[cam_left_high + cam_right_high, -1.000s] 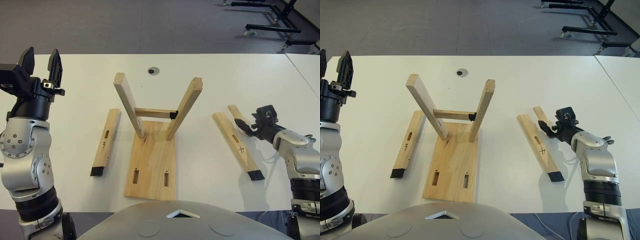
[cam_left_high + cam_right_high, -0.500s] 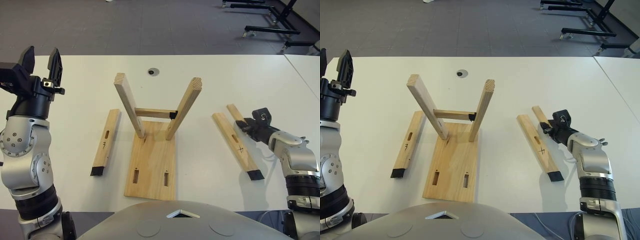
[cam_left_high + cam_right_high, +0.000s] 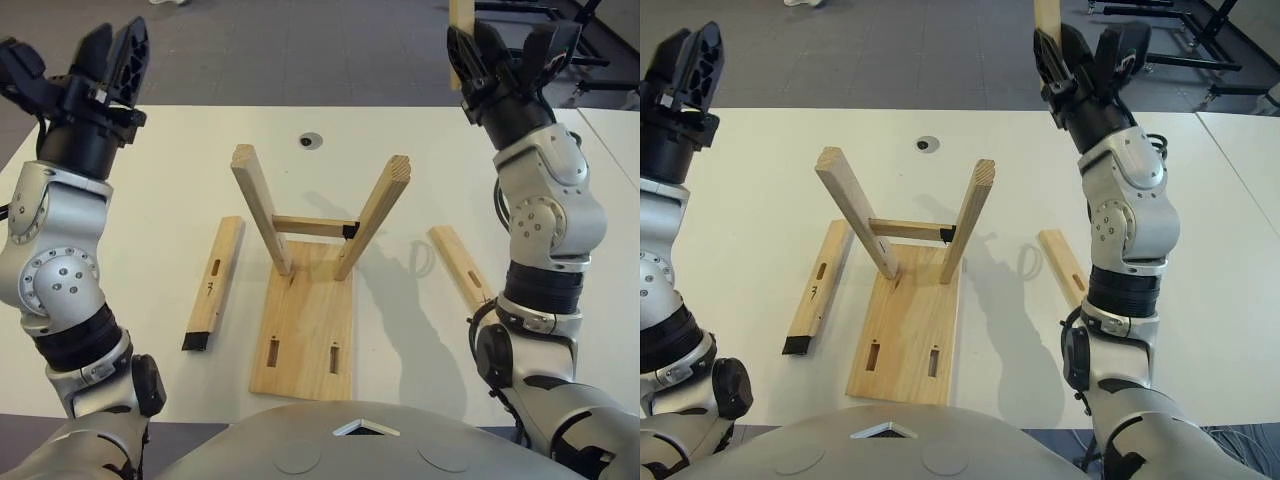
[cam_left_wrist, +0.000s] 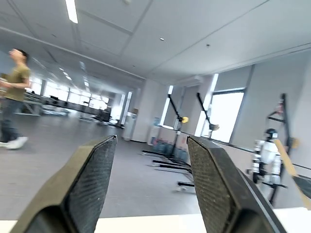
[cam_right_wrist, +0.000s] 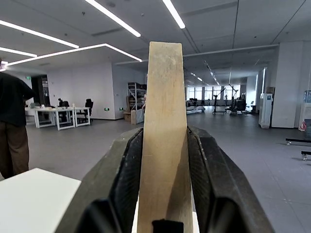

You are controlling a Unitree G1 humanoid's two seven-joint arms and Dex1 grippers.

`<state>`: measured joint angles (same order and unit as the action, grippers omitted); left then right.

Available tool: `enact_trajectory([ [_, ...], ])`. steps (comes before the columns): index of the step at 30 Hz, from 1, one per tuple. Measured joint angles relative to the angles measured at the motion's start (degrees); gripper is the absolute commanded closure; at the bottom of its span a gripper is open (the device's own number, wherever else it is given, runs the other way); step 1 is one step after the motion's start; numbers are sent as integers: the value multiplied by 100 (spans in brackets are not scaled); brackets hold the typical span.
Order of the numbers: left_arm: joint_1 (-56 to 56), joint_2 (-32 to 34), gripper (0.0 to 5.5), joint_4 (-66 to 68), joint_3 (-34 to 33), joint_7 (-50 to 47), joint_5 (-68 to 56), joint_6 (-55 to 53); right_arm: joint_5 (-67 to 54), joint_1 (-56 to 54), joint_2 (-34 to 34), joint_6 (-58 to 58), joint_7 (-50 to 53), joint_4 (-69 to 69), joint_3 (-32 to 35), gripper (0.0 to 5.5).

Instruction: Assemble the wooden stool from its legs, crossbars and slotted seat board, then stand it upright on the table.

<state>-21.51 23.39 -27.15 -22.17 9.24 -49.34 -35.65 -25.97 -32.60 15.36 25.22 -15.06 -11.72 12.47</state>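
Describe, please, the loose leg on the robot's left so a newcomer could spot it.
On the white table, find the seat board lying flat with two legs standing in it. The loose leg lies just left of it, not touching. Unlike the right-hand lying leg, it shows whole, down to its black near end.

This is an open-plan office or lab hall: ceiling strip lights (image 5: 112,17), grey floor (image 3: 300,50), white desk (image 3: 170,200), distant tables (image 5: 48,112) with chairs (image 5: 89,104), wheeled stands (image 3: 1200,64).

Pale wood seat board (image 3: 300,325), white table (image 3: 430,160)
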Motion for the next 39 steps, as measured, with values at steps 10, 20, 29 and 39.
enact_trajectory([
  [10, -549, 66, 287, 245, 1723, 437, 1490, 145, 711, -439, -488, -703, -134, -719, -1505, 420],
  [20, -1316, 380, 287, 434, 909, 587, 1333, 186, 1827, -439, -212, -1597, -581, -718, -2170, 420],
  [29, -1527, 255, 287, 717, 1087, 688, 1443, 230, 2219, -513, -89, -1835, -1153, -515, -2650, 420],
  [39, -1541, -103, 287, 299, 1317, 742, 1215, 195, 2609, -564, -50, -1772, -1196, -144, -2655, 420],
])
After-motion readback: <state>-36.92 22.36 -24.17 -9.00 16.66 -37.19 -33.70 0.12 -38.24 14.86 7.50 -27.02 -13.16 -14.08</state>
